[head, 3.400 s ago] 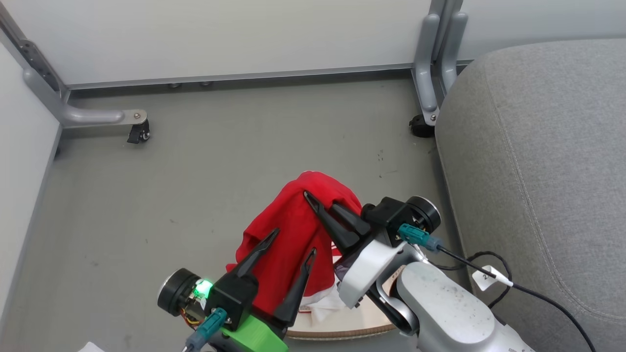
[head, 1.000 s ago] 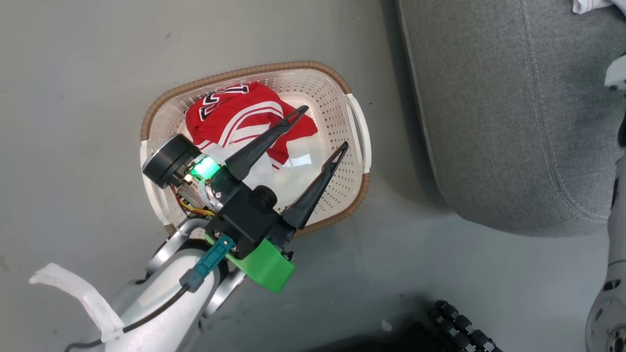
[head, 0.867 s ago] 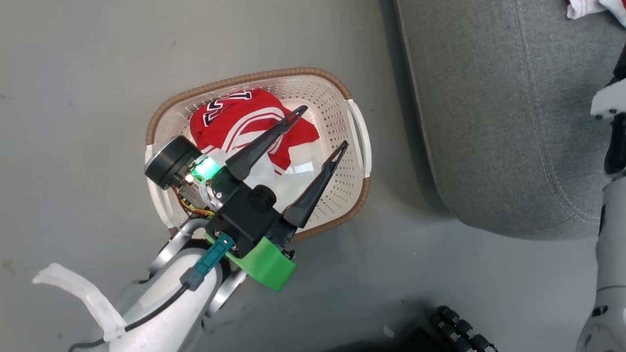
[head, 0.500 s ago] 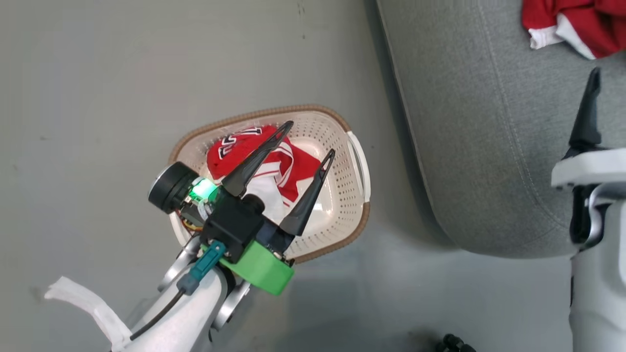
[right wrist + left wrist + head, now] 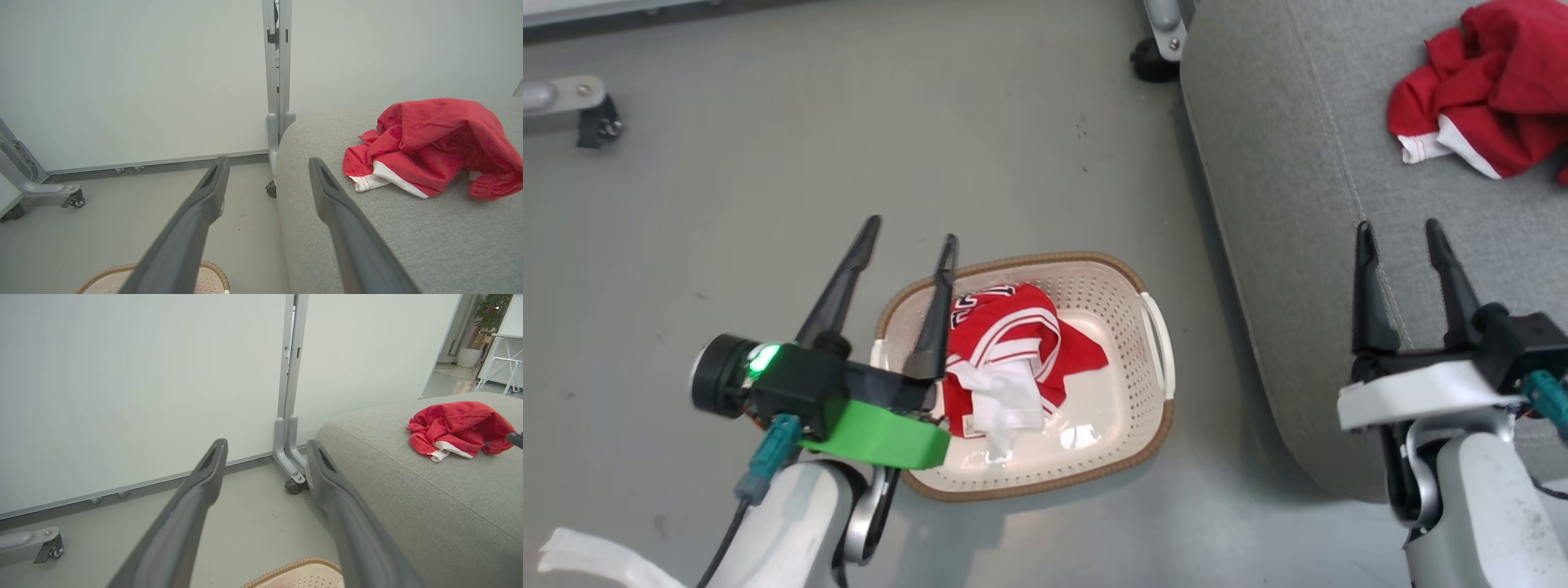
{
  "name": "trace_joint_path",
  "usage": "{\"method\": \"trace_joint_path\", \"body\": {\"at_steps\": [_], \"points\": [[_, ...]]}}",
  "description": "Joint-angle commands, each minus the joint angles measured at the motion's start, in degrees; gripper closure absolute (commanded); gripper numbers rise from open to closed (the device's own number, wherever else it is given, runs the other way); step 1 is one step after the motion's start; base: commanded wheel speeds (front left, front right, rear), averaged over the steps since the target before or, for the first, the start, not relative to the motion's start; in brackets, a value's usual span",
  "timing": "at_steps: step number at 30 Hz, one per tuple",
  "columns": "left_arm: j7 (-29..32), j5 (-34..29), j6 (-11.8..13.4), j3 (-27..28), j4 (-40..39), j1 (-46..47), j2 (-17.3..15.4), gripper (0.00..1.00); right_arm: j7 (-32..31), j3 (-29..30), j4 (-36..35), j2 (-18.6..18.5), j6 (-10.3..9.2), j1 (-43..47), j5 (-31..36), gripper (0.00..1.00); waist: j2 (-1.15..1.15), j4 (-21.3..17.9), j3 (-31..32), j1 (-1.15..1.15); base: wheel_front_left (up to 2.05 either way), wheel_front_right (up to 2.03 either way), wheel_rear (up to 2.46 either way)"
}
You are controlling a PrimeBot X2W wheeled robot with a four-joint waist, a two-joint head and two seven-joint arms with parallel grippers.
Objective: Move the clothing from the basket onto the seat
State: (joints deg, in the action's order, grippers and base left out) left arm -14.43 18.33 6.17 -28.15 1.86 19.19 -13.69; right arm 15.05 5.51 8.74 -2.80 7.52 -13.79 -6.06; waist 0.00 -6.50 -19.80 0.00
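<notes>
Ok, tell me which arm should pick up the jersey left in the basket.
Left looks better placed. The left gripper hangs open over the rim of the basket, right beside the jersey. The right gripper, also open, hangs over the seat, farther from the basket.

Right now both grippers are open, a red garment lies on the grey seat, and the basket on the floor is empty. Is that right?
Not quite: the basket is not empty; the head view shows a red jersey lying in it. The rest stands.
</notes>
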Motion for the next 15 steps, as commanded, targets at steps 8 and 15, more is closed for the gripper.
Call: {"method": "trace_joint_path", "body": {"at_steps": [8, 15], "points": [[-0.79, 1.37, 3.54, 7.62, -0.97, -6.01, 1.14, 0.0, -0.34, -4.84, -4.44, -0.19, -0.06, 5.72, -0.51, 0.0, 0.0, 6.14, 6.18, 0.0, 0.0, 0.0, 0.0], [-0.7, -0.45, 1.84, 14.44, -2.86, -10.71, 2.65, 0.0, -2.64, -5.42, -7.52, -0.18, -0.06, 8.78, 1.21, 0.0, 0.0, 8.65, 8.56, 0.0, 0.0, 0.0, 0.0]]}}
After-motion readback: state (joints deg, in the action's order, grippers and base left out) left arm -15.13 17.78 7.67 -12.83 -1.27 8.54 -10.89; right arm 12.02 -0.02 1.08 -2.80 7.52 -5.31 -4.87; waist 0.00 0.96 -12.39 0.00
